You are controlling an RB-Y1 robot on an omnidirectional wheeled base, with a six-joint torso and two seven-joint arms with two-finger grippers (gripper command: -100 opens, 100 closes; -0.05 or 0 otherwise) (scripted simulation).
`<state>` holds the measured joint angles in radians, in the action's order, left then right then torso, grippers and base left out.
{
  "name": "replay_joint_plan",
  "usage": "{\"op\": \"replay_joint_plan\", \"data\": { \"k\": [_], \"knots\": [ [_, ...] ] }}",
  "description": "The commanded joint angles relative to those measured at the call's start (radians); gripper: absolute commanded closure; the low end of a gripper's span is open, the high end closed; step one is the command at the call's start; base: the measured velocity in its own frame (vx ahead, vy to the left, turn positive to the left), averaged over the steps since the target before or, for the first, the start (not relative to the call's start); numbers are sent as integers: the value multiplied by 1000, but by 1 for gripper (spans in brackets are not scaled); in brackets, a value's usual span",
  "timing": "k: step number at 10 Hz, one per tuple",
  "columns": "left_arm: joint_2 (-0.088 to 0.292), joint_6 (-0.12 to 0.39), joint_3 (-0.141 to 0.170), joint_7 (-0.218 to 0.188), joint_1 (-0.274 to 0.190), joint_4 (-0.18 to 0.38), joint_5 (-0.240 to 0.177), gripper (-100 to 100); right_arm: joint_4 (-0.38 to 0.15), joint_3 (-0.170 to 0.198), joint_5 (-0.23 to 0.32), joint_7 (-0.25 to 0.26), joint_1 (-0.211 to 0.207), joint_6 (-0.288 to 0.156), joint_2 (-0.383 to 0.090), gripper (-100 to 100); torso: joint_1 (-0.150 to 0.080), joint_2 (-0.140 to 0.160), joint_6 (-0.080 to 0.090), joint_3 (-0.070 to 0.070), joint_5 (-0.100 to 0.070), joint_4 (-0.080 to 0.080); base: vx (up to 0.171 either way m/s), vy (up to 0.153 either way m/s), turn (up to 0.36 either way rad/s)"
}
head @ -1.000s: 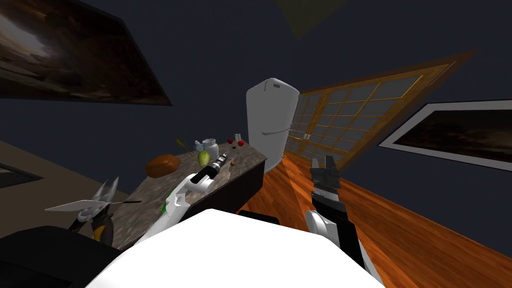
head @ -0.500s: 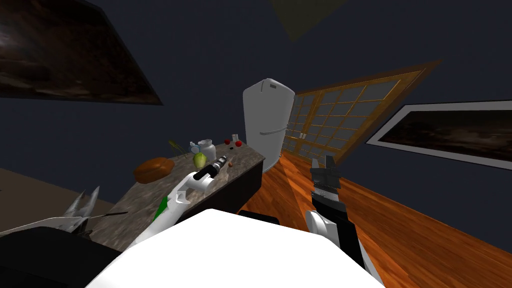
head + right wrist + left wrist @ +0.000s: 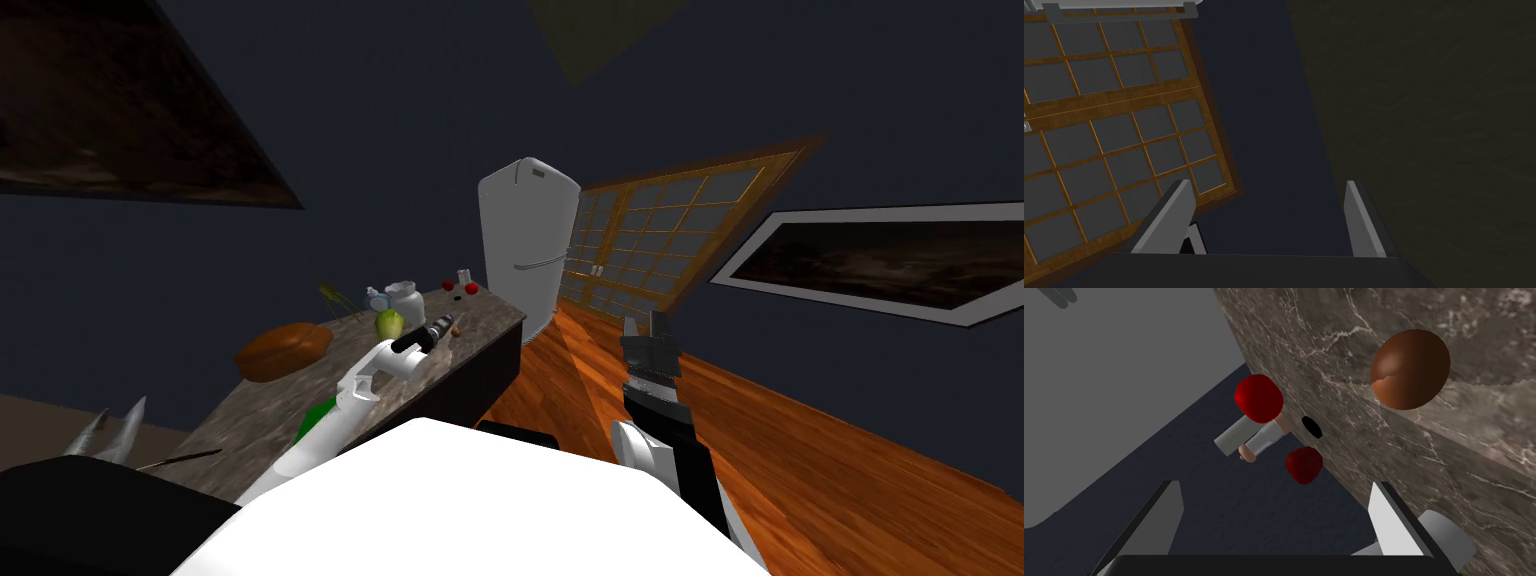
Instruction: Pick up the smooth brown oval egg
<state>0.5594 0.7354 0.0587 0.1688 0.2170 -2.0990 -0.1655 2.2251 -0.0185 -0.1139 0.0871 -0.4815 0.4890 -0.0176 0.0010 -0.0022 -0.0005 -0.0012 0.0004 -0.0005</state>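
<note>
Worktop [image 3: 255, 405] at left, dark marbled stone. Left gripper [image 3: 1276, 520] is held low over its far half, fingers apart and empty. Brown egg [image 3: 1410, 369] lies on the worktop just beyond the fingers, off to one finger's side, not between them, untouched. White fridge [image 3: 530, 240] stands past the worktop's far end. Right gripper [image 3: 646, 326] is raised over the wood floor [image 3: 800, 450] at right, fingers apart, empty.

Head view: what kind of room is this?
Probably a kitchen: a white fridge stands past the end of a stone-patterned counter, and the counter carries food, such as what looks like a brown loaf and a brown egg.
</note>
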Motion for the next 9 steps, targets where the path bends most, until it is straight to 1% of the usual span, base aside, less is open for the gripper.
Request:
{"op": "replay_joint_plan", "data": {
  "k": [1, 2, 3, 4, 5, 6, 7, 8, 9],
  "knots": [
    [8, 46, -2, -2, 1, 0, -4, -100, 0, 0, 0, 0, 0, 0, 0, 0, 0, 0, 0, 0, 0, 0, 8, 14, -64],
    [28, 78, -7, -5, -7, 13, -16, -100, 0, 0, 0, 0, 0, 0, 0, 0, 0, 0, -1, 0, 0, 0, 11, 12, -116],
    [28, 97, -7, -5, -7, 13, -16, -100, 0, 0, 0, 0, 0, 0, 0, 0, 0, 0, 0, 0, 0, 0, 10, 13, -59],
    [47, 135, -12, -8, -15, 27, -28, -100, 0, 0, 0, 0, 0, 0, 0, 0, 0, 0, -1, 0, 0, 0, 12, 9, -89],
    [47, 147, -12, -8, -15, 27, -28, -100, 0, 0, 0, 0, 0, 0, 0, 0, 0, 0, 0, 0, 0, 0, 11, 11, -64],
    [66, 186, -18, -11, -23, 40, -40, -100, 0, 0, 0, 0, 0, 0, 0, 0, 0, 0, -1, 0, 0, 0, 15, 13, -100],
    [66, 194, -18, -11, -23, 40, -40, -100, 0, 0, 0, 0, 0, 0, 0, 0, 0, 0, 0, 0, 0, 0, 15, 11, -64],
    [83, 233, -24, -14, -29, 52, -51, -100, 0, 0, 0, 0, 0, 0, 0, 0, 0, 0, -1, 0, 0, 0, 19, 9, -104],
    [83, 238, -24, -14, -29, 52, -51, -100, 0, 0, 0, 0, 0, 0, 0, 0, 0, -1, 0, 0, 0, 0, 17, 7, -55]
  ]
}}
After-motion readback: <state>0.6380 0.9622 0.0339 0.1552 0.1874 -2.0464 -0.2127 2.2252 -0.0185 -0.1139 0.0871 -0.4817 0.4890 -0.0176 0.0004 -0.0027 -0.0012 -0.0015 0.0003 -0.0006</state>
